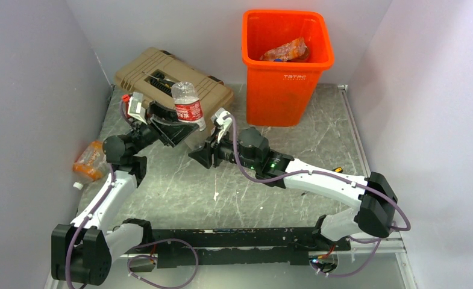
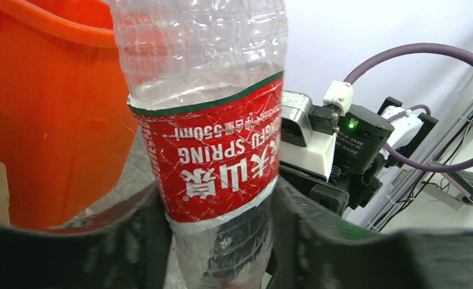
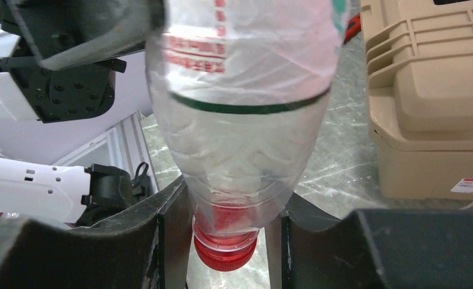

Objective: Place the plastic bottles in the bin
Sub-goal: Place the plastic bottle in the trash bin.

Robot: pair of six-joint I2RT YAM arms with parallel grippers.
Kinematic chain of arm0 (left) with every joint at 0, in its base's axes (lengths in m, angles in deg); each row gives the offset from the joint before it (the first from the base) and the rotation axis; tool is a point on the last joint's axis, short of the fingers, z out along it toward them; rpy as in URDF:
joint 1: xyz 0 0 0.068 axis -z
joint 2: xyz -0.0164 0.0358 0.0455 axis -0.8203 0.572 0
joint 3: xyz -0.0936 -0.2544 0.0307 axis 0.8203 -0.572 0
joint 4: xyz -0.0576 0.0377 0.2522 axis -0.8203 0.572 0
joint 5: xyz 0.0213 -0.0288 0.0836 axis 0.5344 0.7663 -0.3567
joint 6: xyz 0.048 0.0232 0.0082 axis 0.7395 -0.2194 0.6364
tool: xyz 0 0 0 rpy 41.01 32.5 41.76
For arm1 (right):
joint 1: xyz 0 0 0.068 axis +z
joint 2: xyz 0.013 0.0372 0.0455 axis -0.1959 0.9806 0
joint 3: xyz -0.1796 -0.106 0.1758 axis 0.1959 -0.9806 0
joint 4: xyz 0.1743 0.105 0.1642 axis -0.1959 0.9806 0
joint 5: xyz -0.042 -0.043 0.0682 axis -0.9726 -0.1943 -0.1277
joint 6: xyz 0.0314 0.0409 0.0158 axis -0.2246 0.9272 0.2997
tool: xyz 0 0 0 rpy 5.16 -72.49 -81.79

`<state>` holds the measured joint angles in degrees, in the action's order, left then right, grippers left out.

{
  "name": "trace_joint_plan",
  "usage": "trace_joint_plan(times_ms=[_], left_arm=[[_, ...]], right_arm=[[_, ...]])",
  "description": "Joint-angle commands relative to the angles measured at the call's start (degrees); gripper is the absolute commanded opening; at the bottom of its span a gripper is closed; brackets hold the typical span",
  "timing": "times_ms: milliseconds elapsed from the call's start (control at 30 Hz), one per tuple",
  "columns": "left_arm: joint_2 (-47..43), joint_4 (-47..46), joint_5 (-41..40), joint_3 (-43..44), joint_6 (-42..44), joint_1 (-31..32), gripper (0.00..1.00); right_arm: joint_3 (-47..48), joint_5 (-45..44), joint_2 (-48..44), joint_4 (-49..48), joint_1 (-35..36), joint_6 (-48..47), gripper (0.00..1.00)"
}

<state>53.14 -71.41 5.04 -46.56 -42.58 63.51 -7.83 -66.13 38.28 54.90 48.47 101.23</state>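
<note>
A clear plastic bottle with a red label [image 1: 188, 107] hangs cap-down in the air in front of the tan toolbox. My left gripper [image 1: 179, 125] is opening around its body at the label's lower edge [image 2: 219, 180]. My right gripper [image 1: 202, 154] comes from the right, and its pads press the bottle's shoulder just above the red cap [image 3: 225, 250]. The orange bin [image 1: 282, 90] stands at the back with an orange-labelled bottle [image 1: 287, 49] inside. Another orange bottle [image 1: 89, 161] lies on the table by the left wall.
A tan ribbed toolbox [image 1: 155, 69] sits at the back left, just behind the held bottle and to the left of the bin. White walls close in on the left, back and right. A metal rail runs along the near edge.
</note>
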Motion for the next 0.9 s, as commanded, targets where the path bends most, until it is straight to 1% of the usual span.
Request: trace_joint_plan(times_ms=[0, 33, 67, 100, 267, 367, 433, 567, 667, 700, 800, 867], left_arm=[[-2.02, 4.02, -0.64, 1.70, 0.47, 0.30, 0.76], [-2.37, 4.53, -1.00, 1.49, 0.82, 0.30, 0.83], [-2.87, 4.33, -1.40, 1.16, 1.06, 0.30, 0.93], [-3.31, 3.90, -1.85, 0.75, 1.17, 0.30, 0.98], [-3.59, 3.42, -2.23, 0.27, 0.92, 0.30, 0.99], [-2.86, 2.09, -1.94, 0.19, 0.20, 0.30, 1.00], [-2.54, 1.98, -1.91, 0.27, 0.02, 0.30, 0.99], [-2.89, 4.67, -3.22, 0.35, 1.40, 0.30, 1.00], [-3.63, 6.04, -4.36, -0.12, 2.50, 0.30, 1.00], [-3.46, 6.03, -4.06, 0.04, 2.65, 0.30, 0.97], [-1.80, 5.33, -2.91, 0.64, 1.68, 0.30, 0.86], [-0.75, 4.86, -2.48, 1.09, 0.83, 0.30, 0.73]], right_arm=[[0.85, -3.16, -2.11, -0.13, -0.53, -2.36, 0.00], [0.59, -3.40, -2.47, 0.06, -0.53, -2.58, 0.00], [0.37, -3.53, -2.74, 0.36, -0.53, -2.74, 0.00], [0.18, -3.62, -2.98, 0.55, -0.53, -2.91, 0.00], [-0.80, -1.93, -3.83, 1.91, -0.45, -4.22, 0.00], [0.47, -0.37, -3.36, 5.25, -0.33, -6.08, 0.00], [1.31, -1.07, -3.09, 7.25, 0.00, -7.47, 0.00], [2.35, -4.68, -2.96, 10.41, 1.23, -10.36, 0.00], [2.26, -5.29, -2.83, 10.81, 1.71, -10.74, 0.00], [2.15, -4.91, -2.80, 10.63, 1.95, -10.70, 0.00], [2.79, -5.07, -2.19, 11.20, 2.94, -11.48, 0.00], [3.36, -6.00, -1.76, 12.07, 3.60, -12.18, 0.00]])
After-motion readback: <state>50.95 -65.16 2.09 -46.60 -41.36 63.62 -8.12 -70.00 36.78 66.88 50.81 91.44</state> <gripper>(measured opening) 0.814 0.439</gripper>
